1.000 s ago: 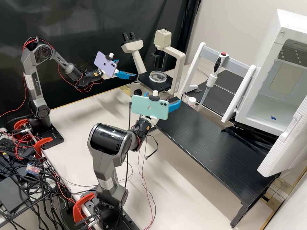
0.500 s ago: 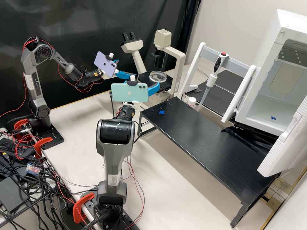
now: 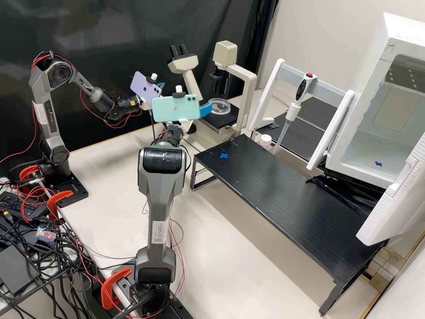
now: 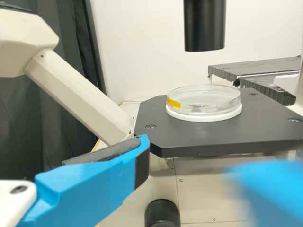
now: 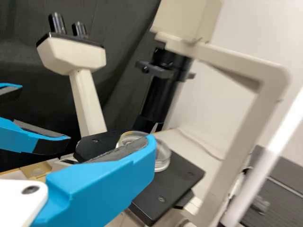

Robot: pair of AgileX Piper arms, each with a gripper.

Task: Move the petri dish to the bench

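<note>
The petri dish (image 4: 208, 115) is being supported by the microscope stage (image 4: 189, 137); lifting and transfer to the black desk (image 3: 274, 195) are being awaited. The left fingers (image 4: 90, 184) and right fingers (image 5: 104, 184) are being held apart, nothing being gripped.

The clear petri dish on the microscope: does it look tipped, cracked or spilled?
Nothing stands out: the clear round petri dish sits level on the black microscope stage, with no crack or spill visible. Its yellow side patch looks like tape.
</note>
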